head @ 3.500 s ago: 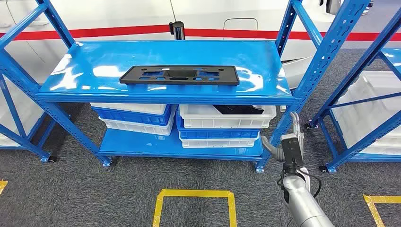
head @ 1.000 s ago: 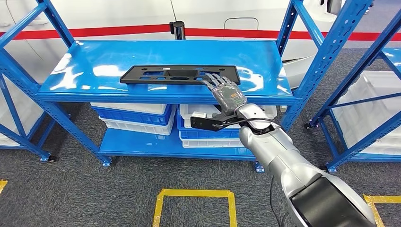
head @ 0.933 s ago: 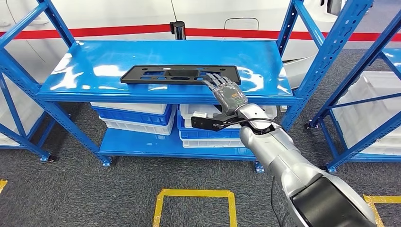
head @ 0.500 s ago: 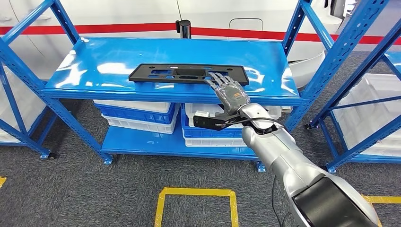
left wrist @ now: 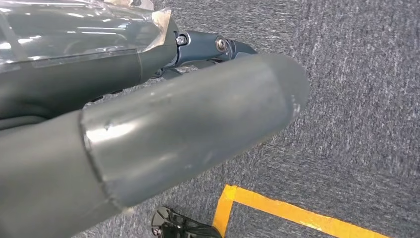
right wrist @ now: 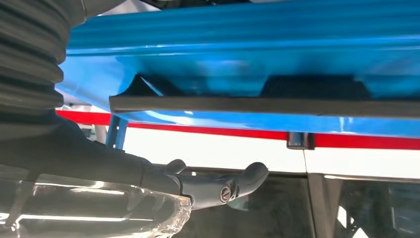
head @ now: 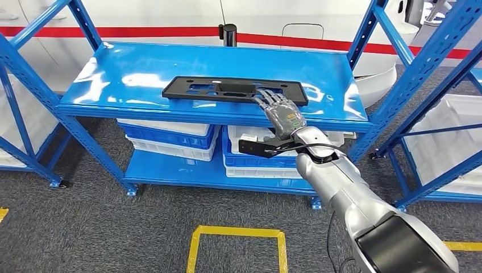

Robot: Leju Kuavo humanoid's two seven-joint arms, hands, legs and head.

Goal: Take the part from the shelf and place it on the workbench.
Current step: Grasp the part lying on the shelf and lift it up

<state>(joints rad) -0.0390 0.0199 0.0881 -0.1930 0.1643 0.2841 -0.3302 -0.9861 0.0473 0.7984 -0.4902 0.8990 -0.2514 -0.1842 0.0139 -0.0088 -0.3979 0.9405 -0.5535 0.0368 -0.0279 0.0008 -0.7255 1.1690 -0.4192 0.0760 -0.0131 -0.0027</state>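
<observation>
reaching right hand (head: 282, 111) over part (head: 227, 89) edge

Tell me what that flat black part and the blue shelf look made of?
The black part looks like matte moulded plastic: dull surface, shaped cut-outs. The blue shelf looks like glossy painted steel: bright reflections, perforated uprights. Neither is certain from the look alone.

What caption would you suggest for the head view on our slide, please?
Right hand reaching over the shelf, its fingers over the black part's right end.

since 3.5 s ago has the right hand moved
Yes. The right hand has risen from beside the shelf's right post to the top shelf, fingers over the black part's right end.
</observation>
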